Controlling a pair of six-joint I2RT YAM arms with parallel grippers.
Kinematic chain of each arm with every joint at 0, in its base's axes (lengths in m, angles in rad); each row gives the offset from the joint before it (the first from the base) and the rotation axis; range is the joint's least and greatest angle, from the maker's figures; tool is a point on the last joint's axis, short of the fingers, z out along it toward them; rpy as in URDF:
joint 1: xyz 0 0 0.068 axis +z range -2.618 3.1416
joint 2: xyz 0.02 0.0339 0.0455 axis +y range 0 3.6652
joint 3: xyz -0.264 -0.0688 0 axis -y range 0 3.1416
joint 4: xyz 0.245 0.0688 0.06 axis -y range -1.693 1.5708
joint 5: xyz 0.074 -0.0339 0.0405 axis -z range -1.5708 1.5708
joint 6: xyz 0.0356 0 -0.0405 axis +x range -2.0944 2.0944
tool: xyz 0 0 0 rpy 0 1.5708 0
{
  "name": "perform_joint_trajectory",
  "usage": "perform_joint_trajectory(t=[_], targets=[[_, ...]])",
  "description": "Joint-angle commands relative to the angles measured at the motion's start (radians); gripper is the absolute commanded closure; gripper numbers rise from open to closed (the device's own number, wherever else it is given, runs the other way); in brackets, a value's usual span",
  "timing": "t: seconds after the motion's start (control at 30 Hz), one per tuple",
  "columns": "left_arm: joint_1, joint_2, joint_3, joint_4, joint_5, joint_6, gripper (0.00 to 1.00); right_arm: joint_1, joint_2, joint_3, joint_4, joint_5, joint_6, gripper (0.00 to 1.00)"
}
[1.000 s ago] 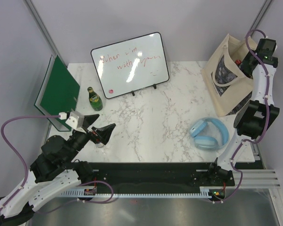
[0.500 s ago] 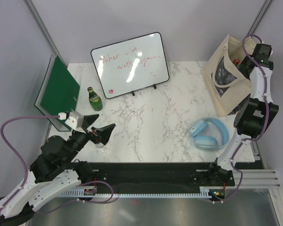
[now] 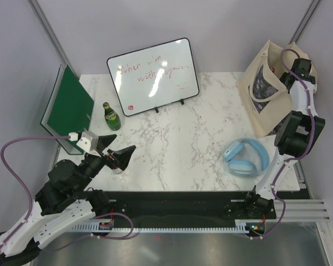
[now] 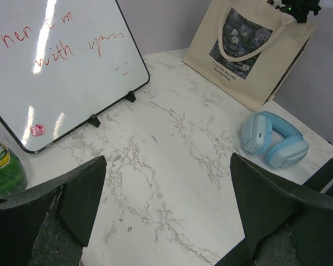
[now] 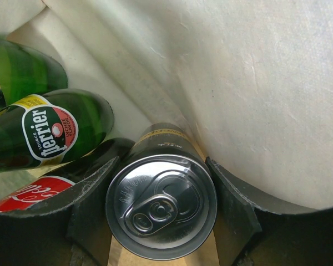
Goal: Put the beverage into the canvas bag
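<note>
My right gripper (image 5: 162, 213) is down inside the canvas bag (image 3: 263, 97), shut on a dark beverage can (image 5: 162, 204) whose silver top faces the camera. Its fingers (image 5: 233, 202) press both sides of the can, close to the bag's cream inner wall (image 5: 255, 83). Two green Perrier bottles (image 5: 50, 130) and a red-labelled drink (image 5: 28, 199) lie in the bag beside the can. In the top view both arms show, the right one bent over the bag's mouth. My left gripper (image 3: 115, 152) hangs open over the table's near left, nothing between its fingers (image 4: 83, 194).
A green Perrier bottle (image 3: 110, 116) stands on the marble table (image 3: 183, 138) at the left, next to a green folder (image 3: 69, 108). A whiteboard (image 3: 152, 75) leans at the back. Blue headphones (image 3: 245, 157) lie in front of the bag.
The right arm has come down over the bag's mouth and carried the can deeper into the bag. The left arm has not moved.
</note>
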Motion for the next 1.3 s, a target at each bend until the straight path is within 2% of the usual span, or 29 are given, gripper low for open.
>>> perform_joint_trajectory(t=[0.0,0.03,0.13,0.4,0.73,0.87,0.93,0.97,1.03,1.07,1.17,1.27], targets=[[0.004,0.000,0.008,0.022,-0.005,0.025,0.01,0.008,-0.068,0.036,-0.008,0.008,0.043,0.50],[0.004,-0.002,0.006,0.022,-0.007,0.025,0.01,0.008,-0.082,0.045,-0.011,0.018,0.047,0.44],[0.005,0.000,0.006,0.022,-0.007,0.025,0.01,0.008,-0.105,0.081,-0.033,0.041,0.052,0.37],[0.004,0.000,0.006,0.020,-0.007,0.025,0.01,0.008,-0.223,0.150,-0.062,0.033,0.061,0.27],[0.005,0.014,0.009,0.020,0.001,0.024,0.01,0.030,-0.392,0.188,-0.070,-0.010,0.064,0.24],[0.005,0.015,0.006,0.020,-0.007,0.024,0.01,0.123,-0.484,0.138,-0.050,-0.036,0.057,0.24],[0.005,0.020,0.006,0.019,-0.017,0.024,0.01,0.183,-0.564,0.031,0.005,-0.088,0.054,0.23],[0.005,0.021,0.008,0.019,-0.019,0.021,0.01,0.267,-0.599,-0.029,0.109,-0.106,0.037,0.23],[0.005,0.024,0.011,0.017,-0.022,0.013,0.01,0.367,-0.725,-0.279,0.264,-0.108,0.002,0.23],[0.005,0.024,0.015,0.017,-0.018,0.004,0.01,0.473,-0.764,-0.447,0.424,-0.097,-0.011,0.22],[0.004,0.047,0.047,0.005,-0.010,-0.040,0.01,0.617,-0.829,-0.582,0.536,-0.076,-0.008,0.22],[0.005,0.089,0.106,-0.067,-0.079,-0.109,0.02,0.713,-0.814,-0.616,0.506,-0.005,-0.003,0.22]])
